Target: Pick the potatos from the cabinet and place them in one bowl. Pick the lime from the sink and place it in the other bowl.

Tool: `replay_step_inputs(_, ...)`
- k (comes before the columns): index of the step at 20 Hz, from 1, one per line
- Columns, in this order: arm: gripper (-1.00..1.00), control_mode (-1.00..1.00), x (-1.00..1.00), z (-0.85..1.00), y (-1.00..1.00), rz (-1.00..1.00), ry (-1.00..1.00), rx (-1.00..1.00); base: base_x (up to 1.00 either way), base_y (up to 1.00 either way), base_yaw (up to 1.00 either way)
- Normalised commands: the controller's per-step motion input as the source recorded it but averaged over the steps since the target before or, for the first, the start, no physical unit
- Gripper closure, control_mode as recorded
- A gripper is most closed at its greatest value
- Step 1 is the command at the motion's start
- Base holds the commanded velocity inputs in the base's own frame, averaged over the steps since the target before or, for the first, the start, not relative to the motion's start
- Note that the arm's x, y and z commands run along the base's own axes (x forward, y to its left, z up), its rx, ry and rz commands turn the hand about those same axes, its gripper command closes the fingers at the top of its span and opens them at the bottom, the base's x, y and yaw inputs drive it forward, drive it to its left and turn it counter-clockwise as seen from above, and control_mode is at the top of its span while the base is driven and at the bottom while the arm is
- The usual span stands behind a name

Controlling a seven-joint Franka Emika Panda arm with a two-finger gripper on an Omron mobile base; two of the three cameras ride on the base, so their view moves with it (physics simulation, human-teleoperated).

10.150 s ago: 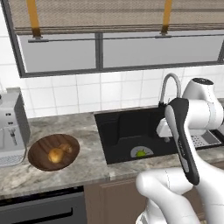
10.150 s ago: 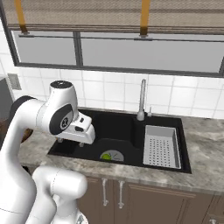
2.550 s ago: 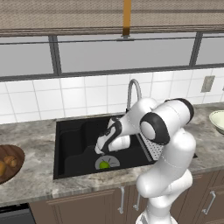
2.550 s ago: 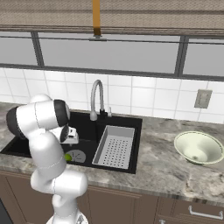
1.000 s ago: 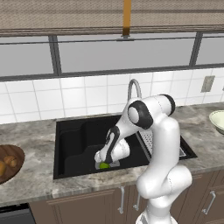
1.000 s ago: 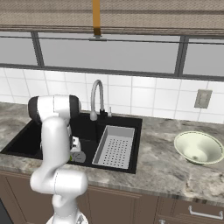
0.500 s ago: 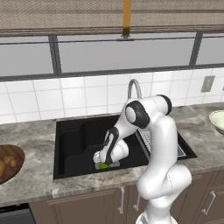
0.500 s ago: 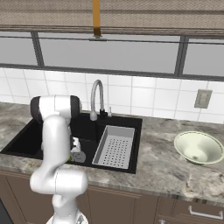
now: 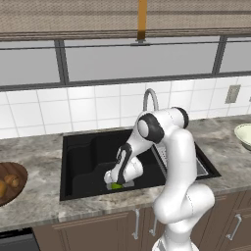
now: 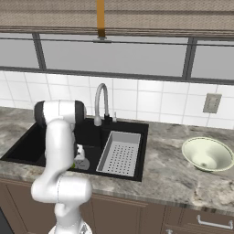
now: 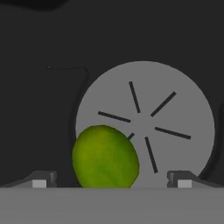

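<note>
Down in the black sink [image 9: 88,162], the lime [image 11: 105,157] is seen on the round drain's [image 11: 146,127] seven-o'clock edge, between the spread-wide gripper [image 11: 109,179] tips but off-centre, so it could be nudged and rolled away as the jaws are closed.

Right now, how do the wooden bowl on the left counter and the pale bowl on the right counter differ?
The wooden bowl is dark brown; the pale bowl is light greenish-cream. The wooden bowl holds the golden-brown potatos; nothing shows inside the pale bowl. The wooden bowl sits left of the sink, the pale bowl right of it. Both are round, shallow and on the granite counter.
</note>
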Motion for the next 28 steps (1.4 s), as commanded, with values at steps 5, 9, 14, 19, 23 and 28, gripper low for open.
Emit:
replay_step_inputs(5, -1.0, -1.0, 0.0, -0.22, 0.0, 0.0, 0.0, 0.0, 0.0, 0.0, 0.0)
replay_step_inputs(9, -1.0, -1.0, 0.0, -0.19, 0.06, 0.0, 0.0, 0.0, 0.0, 0.0, 0.0)
replay_step_inputs(14, -1.0, -1.0, 0.0, -0.17, 0.13, 0.0, 0.0, 0.0, 0.0, 0.0, 0.0)
replay_step_inputs(19, -1.0, -1.0, 0.0, -0.18, 0.09, 0.0, 0.0, 0.0, 0.0, 0.0, 0.0)
replay_step_inputs(23, -1.0, -1.0, 0.0, -0.18, 0.03, 0.0, 0.0, 0.0, 0.0, 0.0, 0.0)
replay_step_inputs(28, -1.0, -1.0, 0.0, -0.14, 0.0, 0.0, 0.0, 0.0, 0.0, 0.0, 0.0)
